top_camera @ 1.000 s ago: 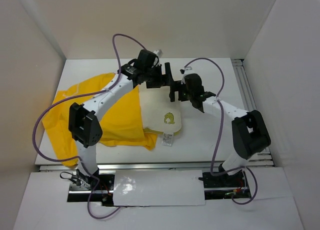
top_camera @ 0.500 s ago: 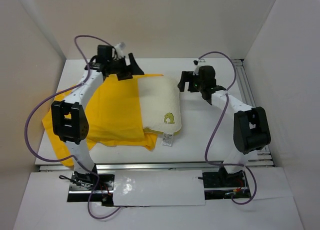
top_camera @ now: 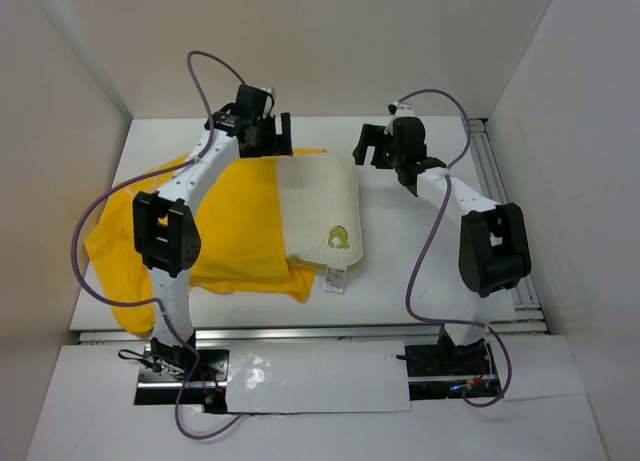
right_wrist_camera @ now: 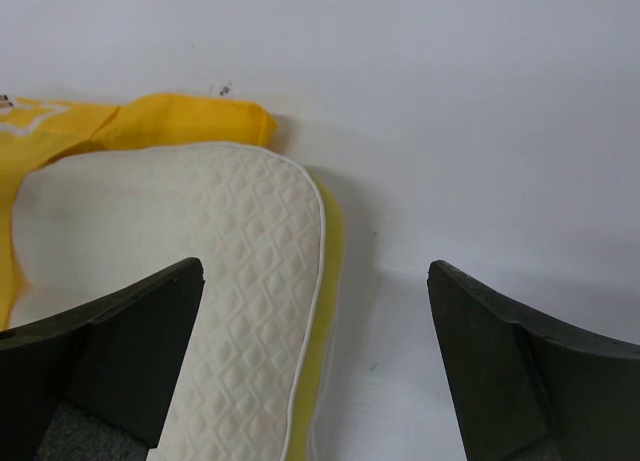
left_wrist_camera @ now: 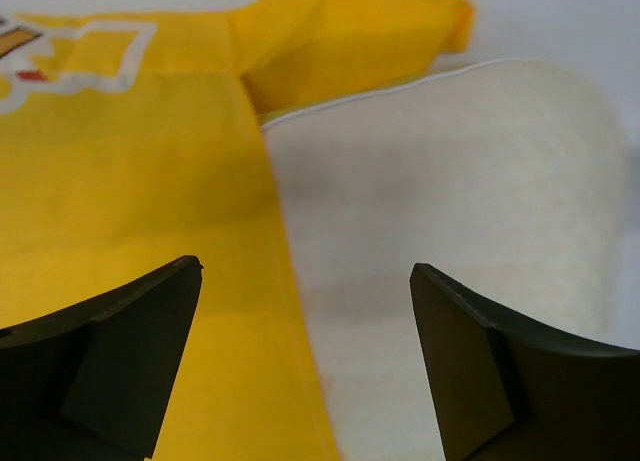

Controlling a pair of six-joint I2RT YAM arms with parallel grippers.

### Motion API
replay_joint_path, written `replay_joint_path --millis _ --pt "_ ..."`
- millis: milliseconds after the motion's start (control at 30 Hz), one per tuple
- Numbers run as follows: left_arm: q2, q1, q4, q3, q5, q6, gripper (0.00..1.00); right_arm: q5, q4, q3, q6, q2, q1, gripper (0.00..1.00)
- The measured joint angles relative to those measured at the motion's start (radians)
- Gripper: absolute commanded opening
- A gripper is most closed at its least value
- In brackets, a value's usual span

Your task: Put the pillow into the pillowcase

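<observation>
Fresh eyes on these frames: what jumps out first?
The bright yellow pillowcase sprawls over the left half of the table, with the cream pillow lying at its right edge, mid-table. At the far side, the left gripper hangs open above the pillowcase-pillow boundary, and the right gripper hangs open beside the pillow's far right corner.

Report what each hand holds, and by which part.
Nothing is held: the left hand and right hand are both open, empty, near the cream-white plump rectangular pillow.
</observation>
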State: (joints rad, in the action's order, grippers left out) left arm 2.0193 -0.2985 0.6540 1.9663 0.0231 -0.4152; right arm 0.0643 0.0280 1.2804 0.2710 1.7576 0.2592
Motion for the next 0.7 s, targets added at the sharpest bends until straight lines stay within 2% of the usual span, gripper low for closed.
replay_joint_path --millis 233,333,367,400,433,467,500,600,633,667,700 --pt "0.12 -0.036 0.124 -0.001 -0.213 0.028 0.99 -0.008 -0.006 0.066 0.044 0.069 0.0 1.0" --pt "0.145 -0.047 0.133 -0.001 -0.245 0.036 0.91 -0.003 -0.008 0.081 0.056 0.109 0.0 1.0" --pt "0.15 -0.05 0.132 -0.001 -0.253 0.041 0.8 -0.003 -0.01 0.083 0.059 0.117 0.0 1.0" --pt "0.155 -0.052 0.138 0.003 -0.262 0.043 0.73 -0.003 -0.013 0.083 0.062 0.125 0.0 1.0" --pt "0.16 -0.053 0.145 0.01 -0.273 0.041 0.58 -0.001 -0.019 0.083 0.065 0.13 0.0 1.0" --pt "0.164 -0.056 0.153 0.016 -0.285 0.041 0.58 0.0 -0.024 0.083 0.066 0.134 0.0 1.0" --pt "0.167 -0.059 0.16 0.022 -0.298 0.046 0.5 0.001 -0.027 0.083 0.069 0.138 0.002 1.0" --pt "0.169 -0.062 0.173 0.033 -0.335 0.041 0.36 0.004 -0.031 0.097 0.074 0.15 0.005 1.0" --pt "0.169 -0.061 0.178 0.034 -0.349 0.042 0.18 0.004 -0.032 0.103 0.077 0.154 0.007 1.0" --pt "0.169 -0.06 0.18 0.035 -0.358 0.037 0.04 0.006 -0.032 0.108 0.078 0.158 0.01 1.0" --pt "0.169 -0.058 0.183 0.035 -0.365 0.036 0.0 0.009 -0.032 0.116 0.08 0.163 0.014 1.0"
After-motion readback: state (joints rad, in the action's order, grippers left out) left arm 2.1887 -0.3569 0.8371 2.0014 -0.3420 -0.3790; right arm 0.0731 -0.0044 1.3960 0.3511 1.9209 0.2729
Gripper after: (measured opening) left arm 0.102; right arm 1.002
